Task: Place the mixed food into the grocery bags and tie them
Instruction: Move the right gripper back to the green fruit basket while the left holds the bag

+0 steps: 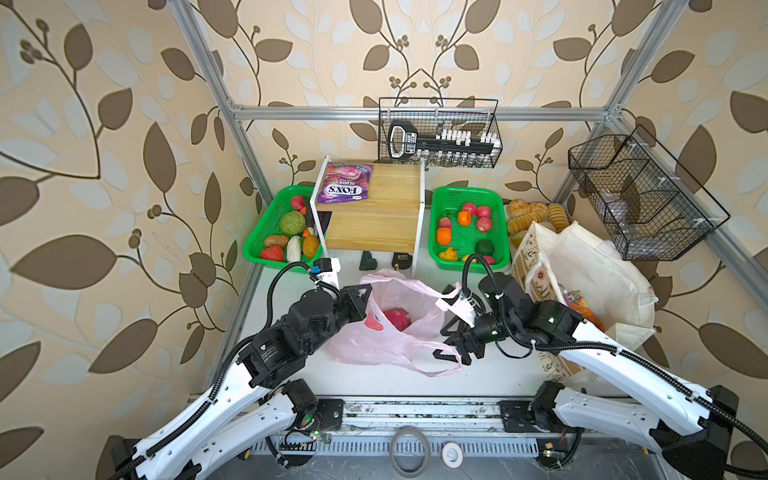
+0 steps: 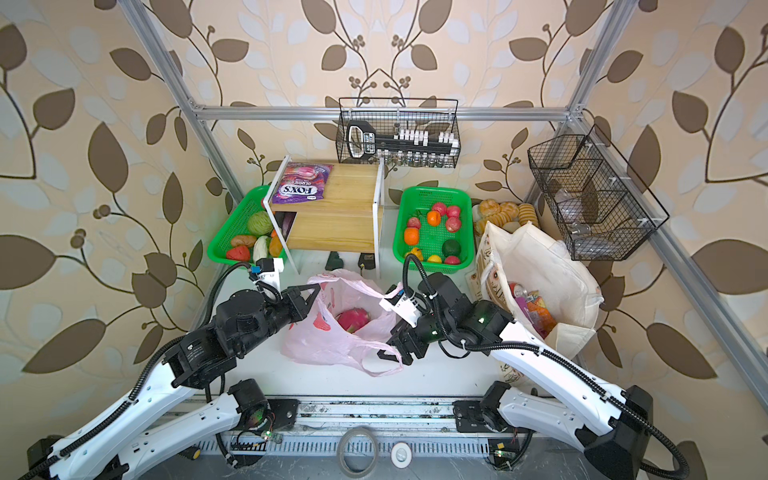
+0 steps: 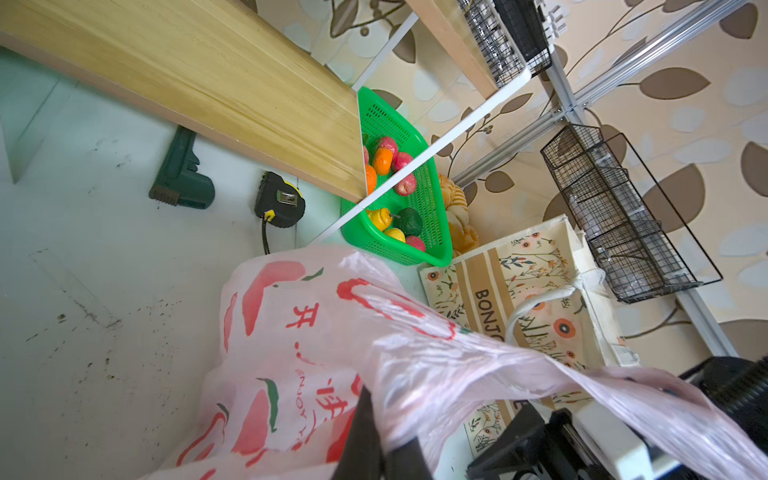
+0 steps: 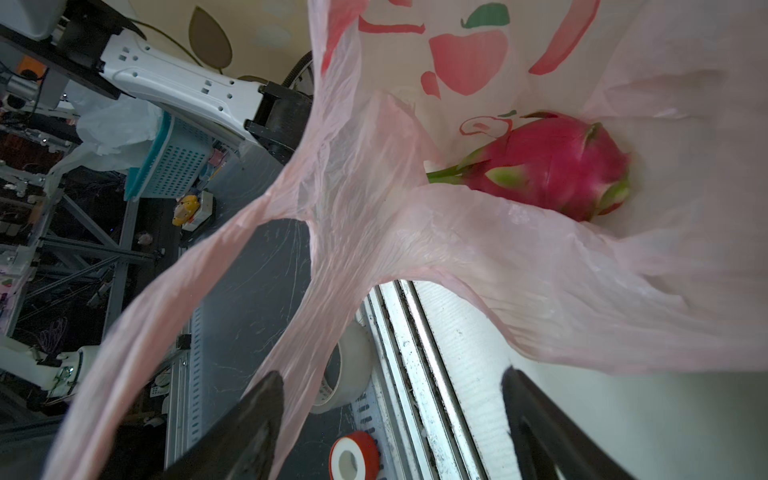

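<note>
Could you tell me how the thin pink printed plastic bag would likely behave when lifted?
Probably floppy: the thin pink printed plastic bag lies crumpled and its loop handle drapes limply. Likely light itself, so the pink dragon fruit inside would pull it into a sagging pouch and might roll about.

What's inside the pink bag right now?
One dragon fruit shows in the pink bag. Folded film covers the rest of the bottom, so anything else there is hidden.

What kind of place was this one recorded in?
Probably a lab test cell dressed up as a grocery corner: wallpaper panels hung on a bare aluminium frame, green baskets of fruit, and two robot arms mounted on a rail.
</note>
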`<state>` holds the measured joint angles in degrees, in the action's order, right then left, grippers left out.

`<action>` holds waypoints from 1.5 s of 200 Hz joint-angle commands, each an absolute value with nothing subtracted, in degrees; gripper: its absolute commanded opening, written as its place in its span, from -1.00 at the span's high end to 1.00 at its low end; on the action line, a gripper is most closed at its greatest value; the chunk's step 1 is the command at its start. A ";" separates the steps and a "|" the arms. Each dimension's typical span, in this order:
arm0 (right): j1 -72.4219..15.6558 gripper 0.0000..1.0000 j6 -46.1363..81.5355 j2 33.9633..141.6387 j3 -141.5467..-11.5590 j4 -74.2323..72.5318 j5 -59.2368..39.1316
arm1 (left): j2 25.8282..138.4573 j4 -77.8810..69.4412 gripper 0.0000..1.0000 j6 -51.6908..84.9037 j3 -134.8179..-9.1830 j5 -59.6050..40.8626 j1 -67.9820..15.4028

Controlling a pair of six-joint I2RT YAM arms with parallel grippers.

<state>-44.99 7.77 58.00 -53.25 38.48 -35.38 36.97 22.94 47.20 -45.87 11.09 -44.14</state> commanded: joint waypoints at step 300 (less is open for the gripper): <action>-19.46 -0.39 23.11 102.71 -81.00 24.64 1.55 | 38.84 30.46 1.00 46.05 -47.75 18.52 -43.42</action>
